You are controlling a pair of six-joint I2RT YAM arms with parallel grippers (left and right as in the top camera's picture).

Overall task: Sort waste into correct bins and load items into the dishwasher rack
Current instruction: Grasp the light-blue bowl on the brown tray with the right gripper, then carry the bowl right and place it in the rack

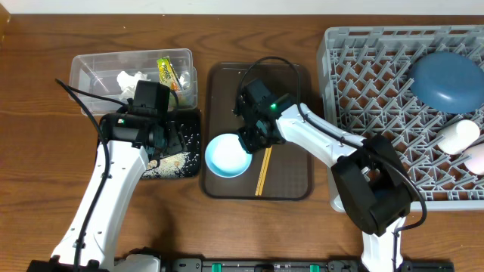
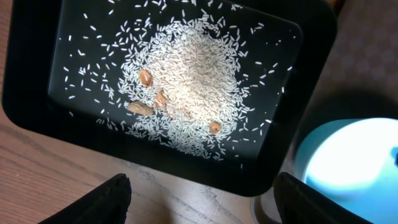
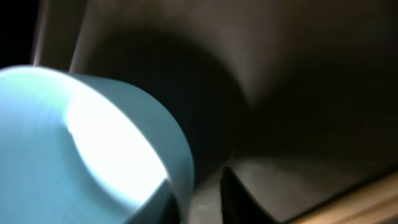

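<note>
Light blue round bowl (image 1: 227, 156) sits at the left end of the brown rectangular serving tray (image 1: 291, 83), with the thin wooden chopsticks (image 1: 264, 170) lying just beside it on the right. The right gripper (image 1: 252, 141) is down at the bowl's upper right rim. The right wrist view shows one dark finger (image 3: 239, 193) right next to the bowl wall, but I cannot tell whether the jaws are clamped on it. Over on the left, the left gripper (image 2: 202, 202) hangs above the shallow black rectangular tray (image 2: 37, 112), its fingertips (image 2: 112, 199) spread wide with nothing between them. White rice grains (image 2: 193, 81) lie heaped in that tray, a few brownish bits (image 2: 145, 78) among them. Behind it, the clear rectangular plastic tub (image 1: 91, 72) holds the crumpled white tissue (image 1: 130, 81) and the yellow-green snack wrapper (image 1: 167, 73). At far right, the big grey plastic rack (image 1: 363, 68) carries the dark blue round plate (image 1: 446, 79), the white cup (image 1: 459, 137) and the pinkish cup (image 1: 476, 159).
</note>
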